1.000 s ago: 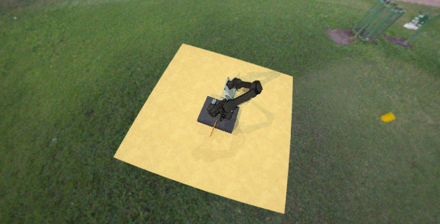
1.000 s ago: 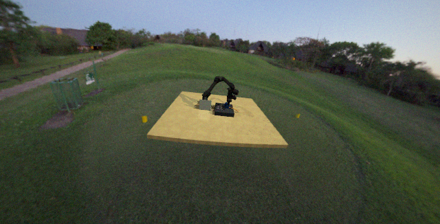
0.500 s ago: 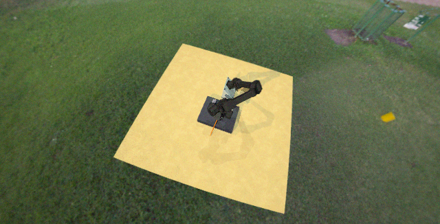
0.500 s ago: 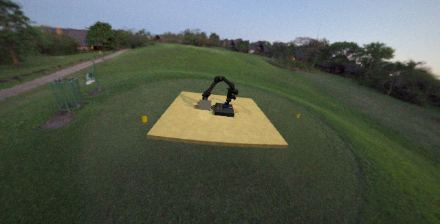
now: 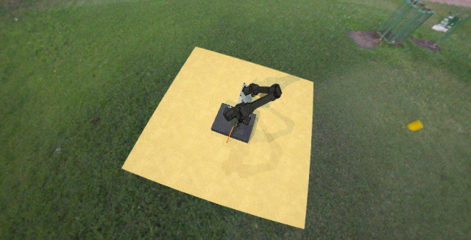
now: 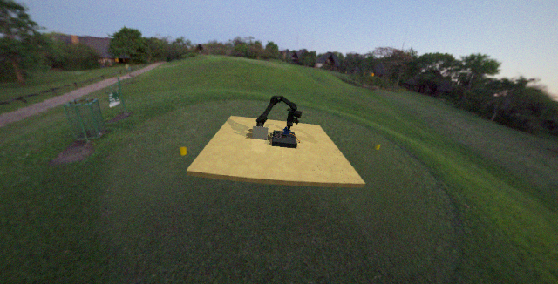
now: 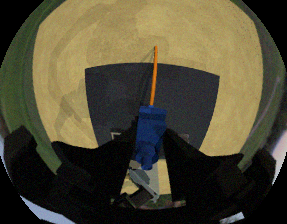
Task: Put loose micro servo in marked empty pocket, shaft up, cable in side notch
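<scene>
The blue micro servo (image 7: pixel 150 135) (image 6: pixel 286 131) shows between my two dark fingers in the wrist view. Its orange cable (image 7: pixel 154 76) (image 5: pixel 229 135) runs straight out over the dark deck (image 7: pixel 194 103) (image 5: pixel 221 124) (image 6: pixel 284 142) and past its edge. My gripper (image 7: pixel 150 129) (image 5: pixel 237 121) (image 6: pixel 286 130) is shut on the servo, low over the deck. A pale outline on the deck beside the servo (image 7: pixel 118 135) may be the pocket's mark; the pocket itself is hidden by the fingers and the servo.
The deck lies on a yellow mat (image 5: pixel 191 148) (image 6: pixel 261 162) (image 7: pixel 74 63) on grass. A grey base block (image 6: pixel 260 132) (image 5: pixel 243 93) stands behind the deck. A green wire cage (image 5: pixel 402 20) (image 6: pixel 85 118) and small yellow markers (image 5: pixel 415 125) (image 6: pixel 183 151) lie far off.
</scene>
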`<action>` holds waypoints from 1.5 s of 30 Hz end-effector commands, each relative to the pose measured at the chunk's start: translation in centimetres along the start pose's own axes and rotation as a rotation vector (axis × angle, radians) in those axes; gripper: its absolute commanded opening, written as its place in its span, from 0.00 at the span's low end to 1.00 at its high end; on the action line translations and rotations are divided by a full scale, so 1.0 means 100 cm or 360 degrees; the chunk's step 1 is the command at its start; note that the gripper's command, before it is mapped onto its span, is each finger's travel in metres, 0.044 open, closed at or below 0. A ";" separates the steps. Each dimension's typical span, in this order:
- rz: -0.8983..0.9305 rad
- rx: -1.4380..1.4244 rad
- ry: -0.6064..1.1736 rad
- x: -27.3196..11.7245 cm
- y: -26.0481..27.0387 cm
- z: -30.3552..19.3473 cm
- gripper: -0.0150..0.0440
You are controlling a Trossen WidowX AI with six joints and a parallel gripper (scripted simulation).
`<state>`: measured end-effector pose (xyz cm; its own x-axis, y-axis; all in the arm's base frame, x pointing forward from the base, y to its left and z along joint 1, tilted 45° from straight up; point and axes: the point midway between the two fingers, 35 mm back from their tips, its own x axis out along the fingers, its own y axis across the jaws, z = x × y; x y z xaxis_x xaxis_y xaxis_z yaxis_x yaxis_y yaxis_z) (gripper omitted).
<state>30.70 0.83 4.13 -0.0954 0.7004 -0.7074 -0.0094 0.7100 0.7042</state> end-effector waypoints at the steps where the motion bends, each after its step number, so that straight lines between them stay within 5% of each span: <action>1: -0.0003 0.0001 0.0008 0.000 0.004 -0.006 0.25; 19: 0.0001 0.0056 0.0009 0.000 0.065 -0.010 0.25; 45: -0.0003 0.1465 0.0009 0.000 0.065 -0.010 0.25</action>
<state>29.70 5.33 8.73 -0.1000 0.6971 -0.7099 0.7108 0.5493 0.4393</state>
